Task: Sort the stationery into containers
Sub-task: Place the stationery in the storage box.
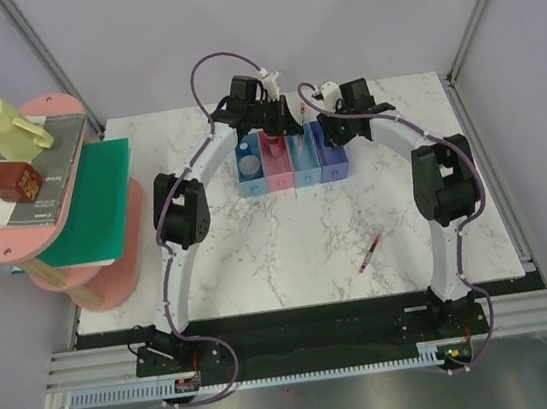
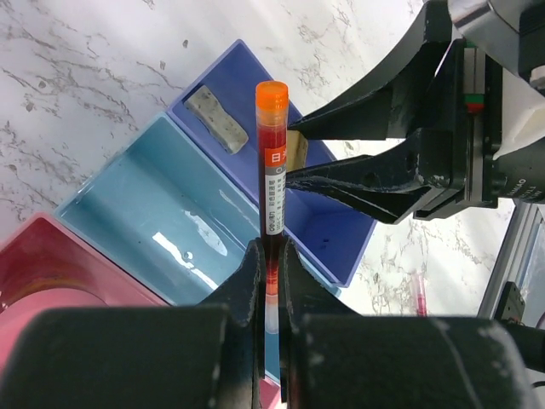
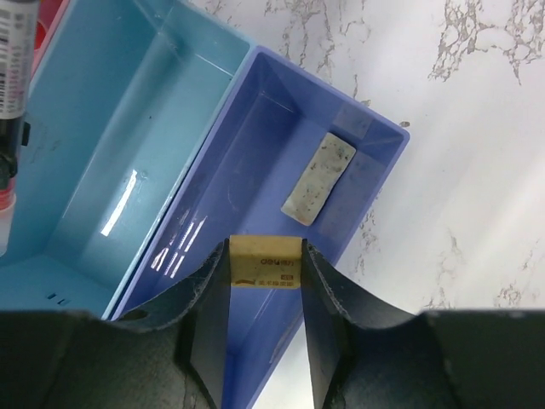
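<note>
Black fingers of the left gripper [image 2: 271,266] are clamped on a red pen [image 2: 272,170], its orange cap sticking out over the light blue bin [image 2: 128,200] and its neighbour. Just beside it, the right gripper [image 3: 266,256] pinches a tan block [image 3: 266,264] above the violet-blue bin [image 3: 247,170], where a grey-white slab [image 3: 318,177] lies inside. A second red pen [image 1: 370,252] lies on the marble table [image 1: 260,257], well apart from the bins.

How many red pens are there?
2. One red pen is pinched in the left tool above the bins. The other lies on the marble table, apart from the bins. More could be hidden inside the bins.
</note>
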